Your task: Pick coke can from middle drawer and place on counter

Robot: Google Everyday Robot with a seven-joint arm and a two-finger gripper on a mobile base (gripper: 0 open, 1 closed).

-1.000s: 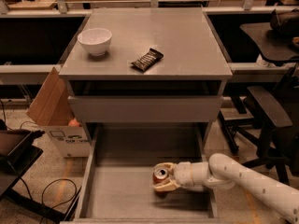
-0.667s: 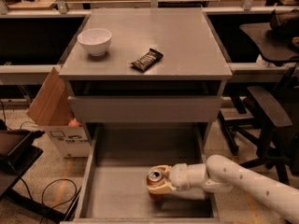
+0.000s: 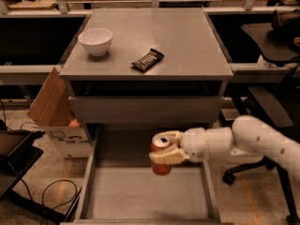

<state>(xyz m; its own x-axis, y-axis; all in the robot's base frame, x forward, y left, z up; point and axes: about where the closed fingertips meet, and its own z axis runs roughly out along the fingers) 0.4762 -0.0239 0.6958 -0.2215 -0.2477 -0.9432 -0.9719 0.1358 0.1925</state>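
The coke can [image 3: 161, 165] is orange-red with a silver lid. It hangs upright above the open middle drawer [image 3: 145, 196], clear of the drawer floor. My gripper [image 3: 165, 147] is shut on the coke can, with one cream finger behind its top and one across its front. The white arm reaches in from the right. The grey counter [image 3: 187, 41] lies above, behind the can.
A white bowl [image 3: 95, 41] and a dark snack-bar wrapper [image 3: 147, 60] sit on the counter. A cardboard box [image 3: 54, 114] stands left of the cabinet. Office chairs [image 3: 269, 107] stand on the right. Cables lie on the floor at the lower left.
The gripper has lifted the coke can up off the drawer floor and raised it toward the drawer's back. The arm has risen with it.
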